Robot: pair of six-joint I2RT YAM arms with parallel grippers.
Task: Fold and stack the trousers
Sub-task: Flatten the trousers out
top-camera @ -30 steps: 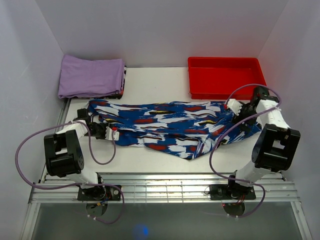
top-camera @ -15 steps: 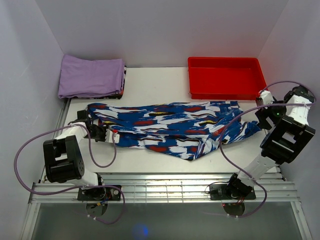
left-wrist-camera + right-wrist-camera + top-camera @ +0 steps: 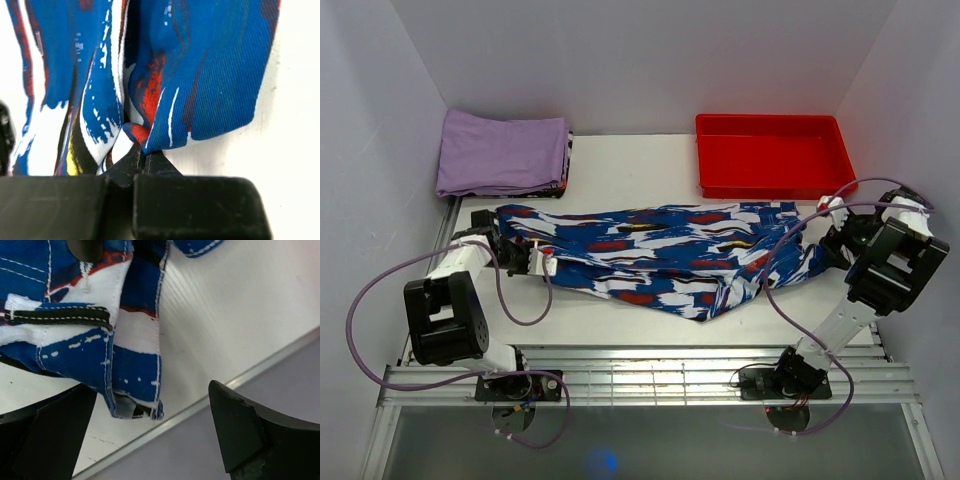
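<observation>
The trousers (image 3: 660, 255), in a blue, white, red and black print, lie stretched across the white table (image 3: 630, 170) from left to right. My left gripper (image 3: 540, 265) is at their left end. In the left wrist view this gripper (image 3: 139, 161) is shut, pinching a gathered fold of the trousers (image 3: 200, 75). My right gripper (image 3: 828, 243) is at their right end near the table's right edge. In the right wrist view it (image 3: 150, 432) is open, and a stitched corner of the trousers (image 3: 132, 380) hangs between its fingers (image 3: 237, 432) without being clamped.
A folded lilac cloth (image 3: 502, 152) lies at the back left. At the back right stands a red tray (image 3: 772, 188). The table's metal edge rail (image 3: 200, 407) and the grey side wall run just beside the right gripper.
My left gripper has shut on the trousers' left end. The right gripper let go of the right end, swung out to the right, opened wide and came back to the fabric's corner.
</observation>
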